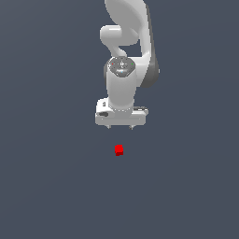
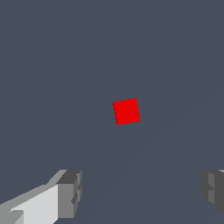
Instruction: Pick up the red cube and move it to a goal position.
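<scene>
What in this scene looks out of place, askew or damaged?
Nothing stands out. The red cube lies whole on the plain grey floor, apart from the gripper, whose fingers stand wide open. In the wrist view the cube is slightly turned relative to them.

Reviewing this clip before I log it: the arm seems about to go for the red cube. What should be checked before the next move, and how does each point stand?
1. Gripper open: ok. In the wrist view the fingers stand far apart, wider than the red cube.
2. Cube free and ungrasped: ok. It sits apart from the gripper in both views.
3. Cube between the finger lines: ok, roughly centred in the wrist view.
4. Cube faces square to the fingers: not ok, it looks slightly rotated.
5. Path down clear: ok, nothing else is visible near the cube.
6. Goal position: cannot tell, no marker shows.
</scene>
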`<state>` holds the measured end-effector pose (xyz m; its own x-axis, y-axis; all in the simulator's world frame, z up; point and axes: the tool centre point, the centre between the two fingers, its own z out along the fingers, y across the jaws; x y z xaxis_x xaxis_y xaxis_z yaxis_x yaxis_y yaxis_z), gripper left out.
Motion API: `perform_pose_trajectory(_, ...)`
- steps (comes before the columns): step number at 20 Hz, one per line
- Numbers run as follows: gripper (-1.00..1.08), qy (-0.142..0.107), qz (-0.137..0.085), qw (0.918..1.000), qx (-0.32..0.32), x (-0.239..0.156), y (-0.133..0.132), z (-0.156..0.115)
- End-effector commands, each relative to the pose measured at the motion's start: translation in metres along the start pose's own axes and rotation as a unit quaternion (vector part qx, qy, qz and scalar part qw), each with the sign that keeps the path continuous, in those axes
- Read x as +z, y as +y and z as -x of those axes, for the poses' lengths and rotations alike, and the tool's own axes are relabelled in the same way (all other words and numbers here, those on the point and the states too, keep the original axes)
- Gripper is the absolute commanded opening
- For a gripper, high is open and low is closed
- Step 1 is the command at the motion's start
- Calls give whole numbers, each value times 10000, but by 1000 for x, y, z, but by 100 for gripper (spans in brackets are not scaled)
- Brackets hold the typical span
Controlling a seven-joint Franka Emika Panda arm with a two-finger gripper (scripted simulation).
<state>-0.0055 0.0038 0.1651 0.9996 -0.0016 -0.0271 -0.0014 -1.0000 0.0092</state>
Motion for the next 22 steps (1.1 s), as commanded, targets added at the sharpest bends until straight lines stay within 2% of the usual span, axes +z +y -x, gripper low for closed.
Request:
perform_pose_trajectory(1,100,0,0,10000,0,0,0,0)
perform_pose_trajectory(10,100,23,-6,9999,-148,23,2,-7)
perform_pose_trajectory(22,100,104,-29,9976,-683,108,5,-33)
